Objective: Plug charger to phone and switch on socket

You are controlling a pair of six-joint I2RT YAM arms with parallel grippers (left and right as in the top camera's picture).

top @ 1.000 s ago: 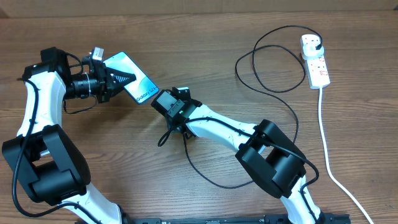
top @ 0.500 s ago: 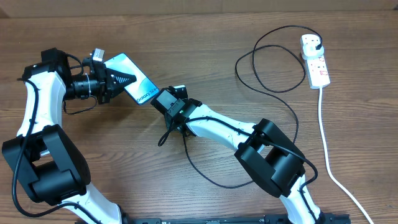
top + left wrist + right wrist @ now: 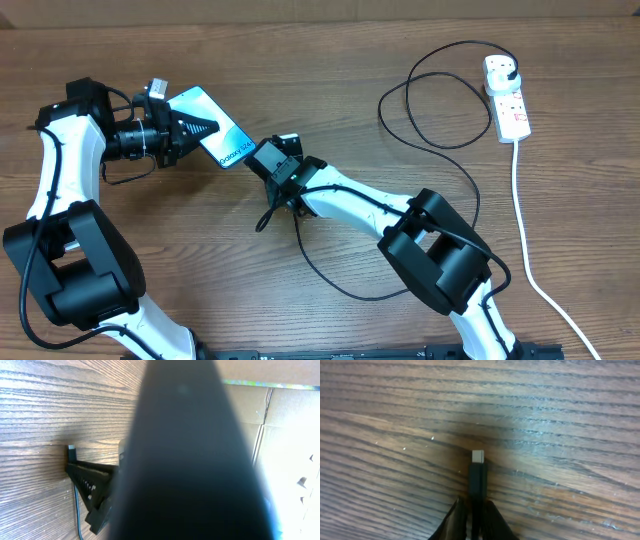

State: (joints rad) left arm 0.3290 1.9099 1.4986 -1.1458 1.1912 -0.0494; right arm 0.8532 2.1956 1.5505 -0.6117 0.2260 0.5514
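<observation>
The phone point(image 3: 205, 105), cyan screen up, lies tilted at the upper left, with my left gripper point(image 3: 203, 127) shut on its edge. In the left wrist view its dark body point(image 3: 190, 460) fills most of the frame as a blur. My right gripper point(image 3: 260, 160) sits just off the phone's lower right end, shut on the charger's connector point(image 3: 478, 480). The small metal tip point(image 3: 478, 455) sticks out past the fingers point(image 3: 454, 521), just above the wood. The charger's black cable point(image 3: 381, 104) loops right to a black plug point(image 3: 508, 69) in the white socket point(image 3: 510, 108).
A thick white cord point(image 3: 522, 230) runs from the socket down the right side to the front edge. Slack black cable lies in loops beyond the right arm point(image 3: 440, 260). Cardboard point(image 3: 290, 435) stands behind the table.
My right gripper has crept a little up and left toward the phone's end, carrying the connector. The left gripper and phone have stayed put.
</observation>
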